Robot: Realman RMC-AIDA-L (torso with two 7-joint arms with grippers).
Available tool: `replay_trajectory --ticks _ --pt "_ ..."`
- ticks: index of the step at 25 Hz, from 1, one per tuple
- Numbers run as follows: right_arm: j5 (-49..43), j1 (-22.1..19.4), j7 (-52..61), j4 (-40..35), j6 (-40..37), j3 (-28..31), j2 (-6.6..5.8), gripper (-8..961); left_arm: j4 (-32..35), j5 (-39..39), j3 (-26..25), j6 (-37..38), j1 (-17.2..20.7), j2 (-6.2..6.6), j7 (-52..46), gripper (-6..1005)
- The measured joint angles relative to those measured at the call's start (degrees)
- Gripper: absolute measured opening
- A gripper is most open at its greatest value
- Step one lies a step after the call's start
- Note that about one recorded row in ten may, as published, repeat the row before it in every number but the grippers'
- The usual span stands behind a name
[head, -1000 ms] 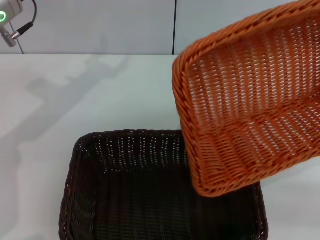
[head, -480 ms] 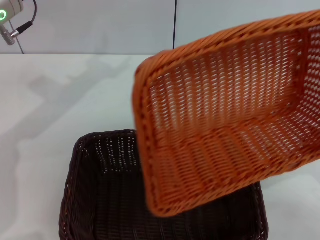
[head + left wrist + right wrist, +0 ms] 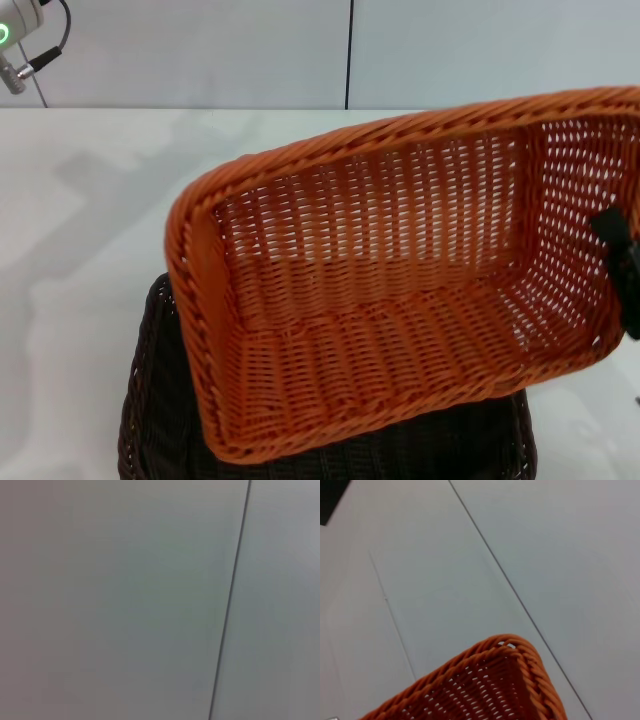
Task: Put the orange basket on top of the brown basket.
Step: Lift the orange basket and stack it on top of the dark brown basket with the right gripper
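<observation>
The orange basket [image 3: 380, 300] hangs tilted in the air, its open side facing me, right above the brown basket [image 3: 150, 400]. It hides most of the brown basket, which stands on the white table with only its left side, part of its inside and a bit of its right side showing. My right gripper [image 3: 618, 262] is at the right edge of the head view, shut on the orange basket's right-hand wall, with one black finger showing inside it. A corner of the orange basket [image 3: 490, 685] shows in the right wrist view. Only a part of my left arm [image 3: 15, 40] shows, raised at the far left; its gripper is out of view.
The white table [image 3: 90, 200] runs to a pale wall [image 3: 200, 50] at the back, with a dark vertical seam [image 3: 349, 50]. The left wrist view shows only that wall and seam [image 3: 230, 600].
The orange basket has swung left and down from the upper right, and now covers most of the brown basket. The right gripper's finger has come into view. The brown basket has not moved.
</observation>
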Motion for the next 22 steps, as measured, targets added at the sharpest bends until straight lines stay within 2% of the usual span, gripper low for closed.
replay_trajectory --ticks 8,22 --pt "-0.69 -3.44 -8.56 8.75 0.24 -2.14 0.22 157 0.64 2.23 0.19 -0.24 -0.17 0.08 -0.08 829" --pt "-0.71 -8.26 -11.92 14.01 -0.66 -6.50 0.37 158 2.01 2.46 0.98 -0.18 -0.34 0.18 -0.09 829"
